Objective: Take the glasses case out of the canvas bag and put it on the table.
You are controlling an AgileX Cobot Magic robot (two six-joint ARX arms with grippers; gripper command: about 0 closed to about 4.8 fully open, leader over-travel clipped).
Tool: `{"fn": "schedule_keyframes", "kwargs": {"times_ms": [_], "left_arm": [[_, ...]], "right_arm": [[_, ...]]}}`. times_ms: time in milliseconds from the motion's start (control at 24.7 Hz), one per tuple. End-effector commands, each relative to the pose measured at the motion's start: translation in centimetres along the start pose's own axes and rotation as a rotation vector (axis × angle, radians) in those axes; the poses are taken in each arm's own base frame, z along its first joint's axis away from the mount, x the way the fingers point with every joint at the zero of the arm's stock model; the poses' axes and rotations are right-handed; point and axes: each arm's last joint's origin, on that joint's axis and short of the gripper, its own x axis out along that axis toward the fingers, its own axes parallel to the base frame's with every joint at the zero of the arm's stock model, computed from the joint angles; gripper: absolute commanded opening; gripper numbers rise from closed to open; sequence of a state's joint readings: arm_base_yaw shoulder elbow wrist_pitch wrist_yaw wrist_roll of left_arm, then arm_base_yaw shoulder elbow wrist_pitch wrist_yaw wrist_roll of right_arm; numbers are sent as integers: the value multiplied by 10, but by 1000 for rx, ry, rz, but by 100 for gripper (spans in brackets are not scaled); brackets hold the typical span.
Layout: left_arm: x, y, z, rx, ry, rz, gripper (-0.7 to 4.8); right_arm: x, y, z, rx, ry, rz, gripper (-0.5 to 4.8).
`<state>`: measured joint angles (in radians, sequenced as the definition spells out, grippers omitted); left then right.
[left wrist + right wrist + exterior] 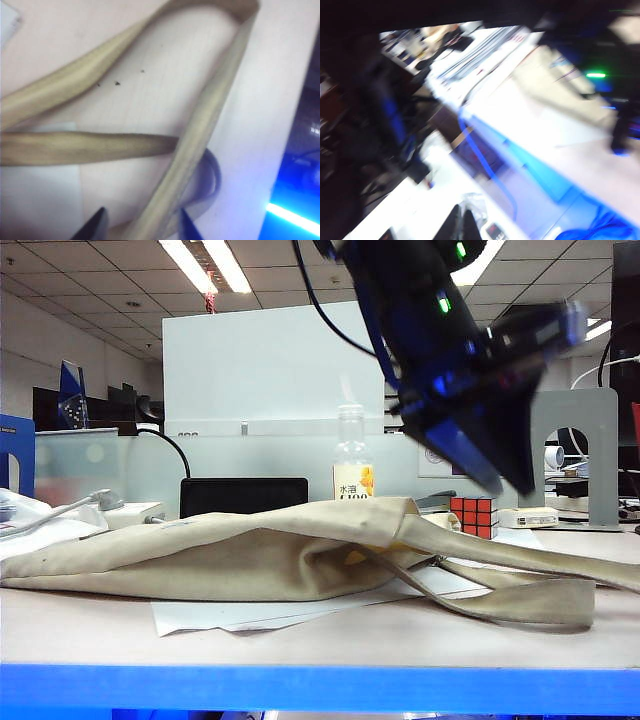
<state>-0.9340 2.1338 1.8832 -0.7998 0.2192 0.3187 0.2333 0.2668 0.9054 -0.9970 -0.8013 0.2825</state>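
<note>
While the canvas bag [230, 550] lies slumped across the table [330, 635], a dark, motion-blurred arm hangs above its right end in the exterior view, lit by green indicator lamps. The bag's mouth faces right, its long flat straps [520, 595] trailing over the tabletop toward the blue front edge, with white paper sheets [240, 615] poking out beneath the fabric. The glasses case shows in none of the views, so whether it is in the bag cannot be told.

Behind the bag stand a clear plastic bottle [352, 455] with a yellow label, a red-faced Rubik's cube [474, 515] and a black box [243, 495] set before a white partition.

In the left wrist view, the left gripper [142, 227] hovers low over the pale table, its two dark fingertips [95, 227] parted, one on each side of a beige strap [200, 130] that runs up between them. They straddle the strap without visibly pinching it. A second strap length [85, 147] crosses beneath it, and a few dark specks dot the bare tabletop inside the loop.

The right wrist view is heavily smeared. The right gripper [460, 225] appears at the frame's edge with its dark fingers pressed together, holding nothing, above a blur of blue edging and office clutter.
</note>
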Motion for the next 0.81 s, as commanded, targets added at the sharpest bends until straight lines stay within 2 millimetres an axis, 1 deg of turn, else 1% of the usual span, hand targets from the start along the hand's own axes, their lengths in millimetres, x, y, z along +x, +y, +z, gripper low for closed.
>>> {"fn": "schedule_keyframes", "kwargs": {"times_ms": [40,81,121,162,283,364,445,526,607,648,769,810], "left_arm": [[11,-6,-5,-5,100,-66,248],[16,-8,-7,4,124,-84,248],[16,-8,-7,5,125,-86,249],[24,-13,-5,26,117,-95,252],[31,-19,-1,43,77,-120,252],[44,-23,0,52,63,-129,251],[57,-25,3,21,26,-153,252],[67,-26,8,-20,-45,-204,252],[74,-30,18,-41,-131,-221,251],[77,-32,27,-53,-190,-243,251],[77,-29,50,-117,-329,-313,247],[76,-28,59,-150,-365,-353,211]], "right_arm": [[-1,1,-2,-11,31,19,-8],[-1,1,-3,-13,37,25,-8],[-1,1,-3,-17,42,30,-8],[-1,1,-4,-37,45,29,-8],[-1,0,-4,-55,44,20,-8],[-1,0,-4,-55,40,2,-8],[-1,0,-4,-54,41,1,-8],[-1,-1,-5,-44,50,-2,-8],[-1,-1,-7,-29,64,-6,-8],[-1,-1,-7,-26,67,-6,-8],[-1,-1,-7,-22,67,-7,-8],[-1,-1,-8,-17,71,-8,-8]]}}
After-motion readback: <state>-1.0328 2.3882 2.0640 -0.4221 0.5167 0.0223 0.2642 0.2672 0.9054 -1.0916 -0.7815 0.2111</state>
